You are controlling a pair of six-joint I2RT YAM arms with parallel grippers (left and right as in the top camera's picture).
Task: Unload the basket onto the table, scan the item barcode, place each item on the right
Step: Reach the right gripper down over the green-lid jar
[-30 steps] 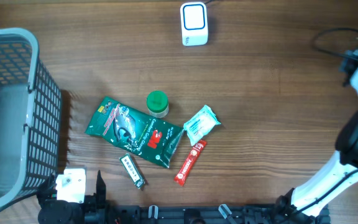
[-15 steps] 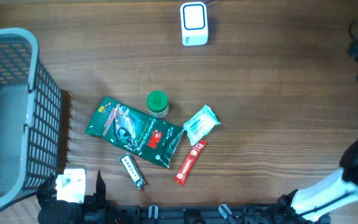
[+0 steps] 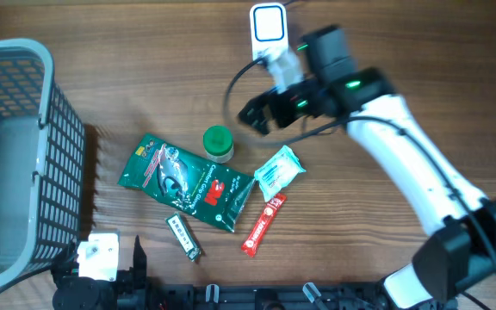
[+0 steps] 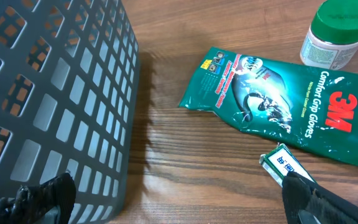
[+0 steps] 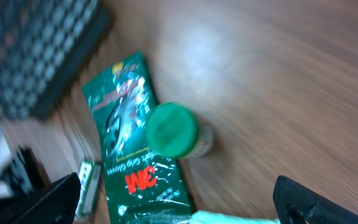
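Right gripper [image 3: 257, 116] jaws apart, empty, upper centre, just up-right of green-capped bottle [image 3: 218, 143]; scanner [image 3: 269, 33] top centre. Left wrist: left gripper [image 4: 173, 202] spread wide, empty, gloves pack [image 4: 278, 106] right. Right wrist: bottle mid-frame, untouched.

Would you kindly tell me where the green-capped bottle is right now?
In the overhead view, the green-capped bottle stands near centre, beside the upper edge of the green glove packet and left of the pale sachet.
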